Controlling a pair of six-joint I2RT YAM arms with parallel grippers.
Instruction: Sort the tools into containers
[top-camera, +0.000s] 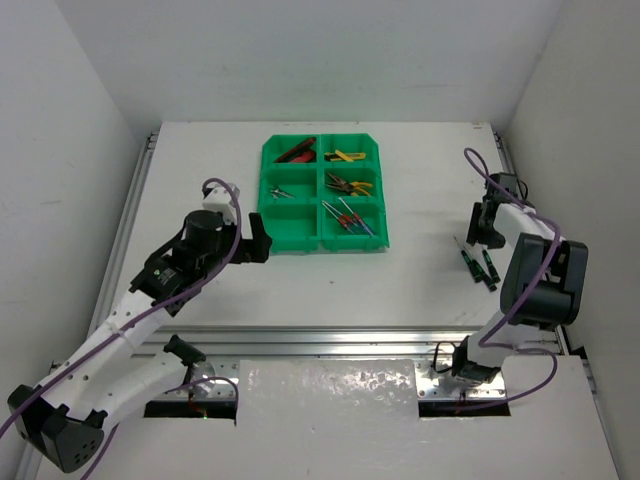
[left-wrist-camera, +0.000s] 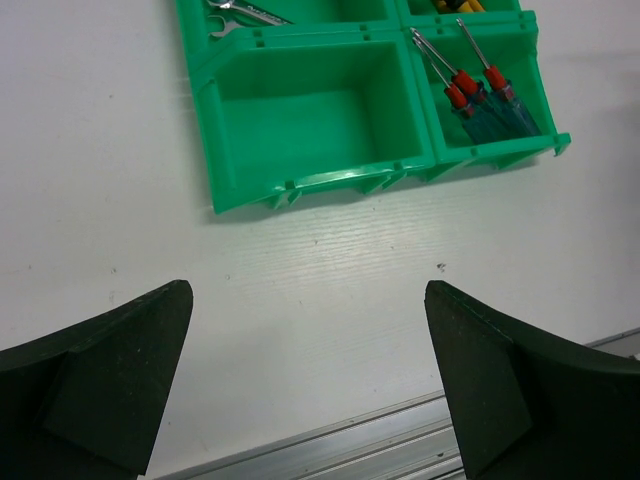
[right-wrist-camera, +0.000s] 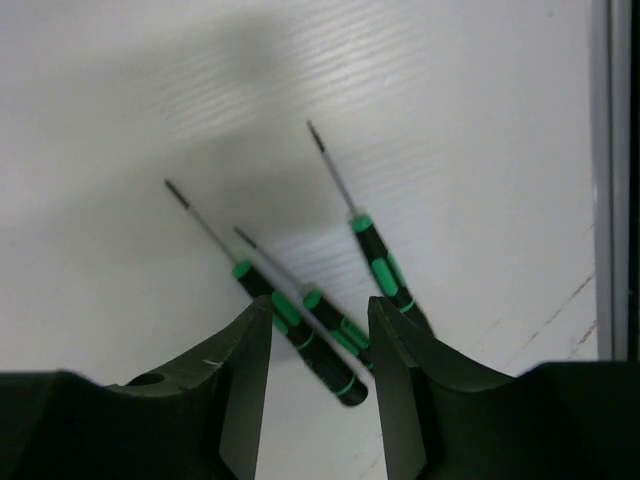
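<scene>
At lower centre of the right wrist frame, green-black screwdriver handles (right-wrist-camera: 290, 325) are being straddled by the right gripper (right-wrist-camera: 320, 312), jaws half apart, clamp untellable. Shafts are running toward upper left.

1. A robotics lab test cell.
2. A bare white table (top-camera: 300, 290) fills mid-frame, boxed in by plain white walls (top-camera: 60, 150) at left, right and top.
3. A left arm (top-camera: 190, 255) and a right arm (top-camera: 540, 270) stand by an aluminium rail (top-camera: 330, 340) along the bottom.
4. A green tray (top-camera: 290, 222) of tools (top-camera: 347, 184) sits upper centre.
</scene>
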